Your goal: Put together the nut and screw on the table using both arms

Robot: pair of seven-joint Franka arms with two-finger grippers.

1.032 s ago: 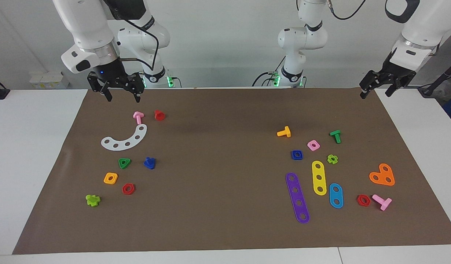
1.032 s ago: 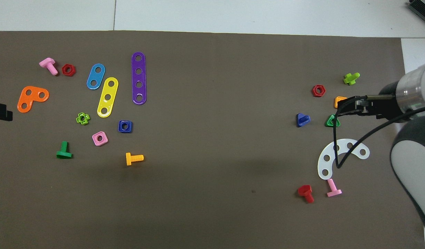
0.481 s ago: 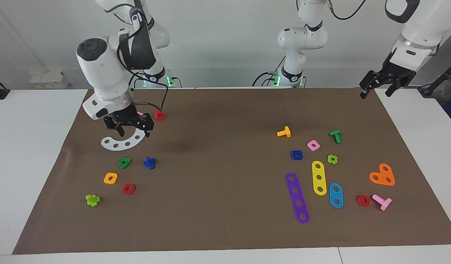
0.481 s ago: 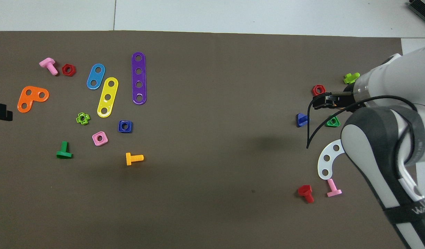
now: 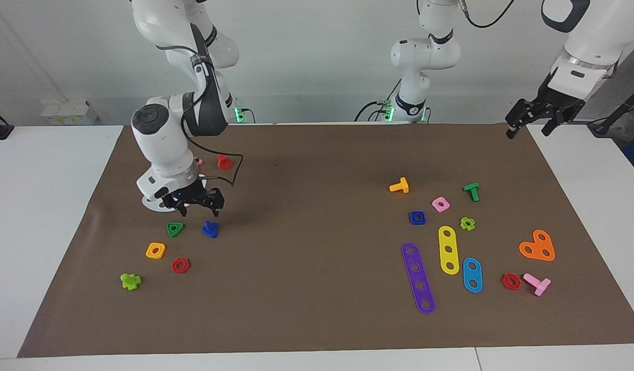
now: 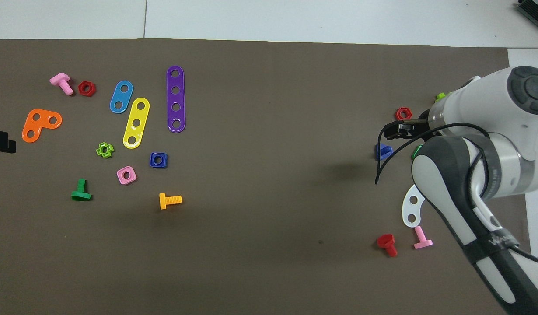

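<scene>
The dark-blue screw (image 5: pixel 210 229) (image 6: pixel 383 151) lies on the brown mat of the table (image 5: pixel 317 170) toward the right arm's end. My right gripper (image 5: pixel 199 206) (image 6: pixel 393 130) hangs low over the mat between a white curved strip (image 5: pixel 152 202) and the screw. Its fingers are open, hold nothing and stand clear of the screw. The dark-blue square nut (image 5: pixel 417 217) (image 6: pixel 158 159) lies flat toward the left arm's end, among other pieces. My left gripper (image 5: pixel 527 133) (image 6: pixel 0 141) waits open and raised over the middle of the mat's short side.
Beside the screw lie a green triangular nut (image 5: pixel 175 229), an orange square nut (image 5: pixel 155 250), a red hex nut (image 5: pixel 180 265) and a lime piece (image 5: pixel 130 281). Around the blue nut lie a pink square nut (image 5: pixel 440 204), an orange bolt (image 5: pixel 399 185) and coloured strips (image 5: pixel 418 277).
My right gripper has come down from high above the mat, moved a little sideways, and now hangs close to the blue screw. The left arm stayed still.
</scene>
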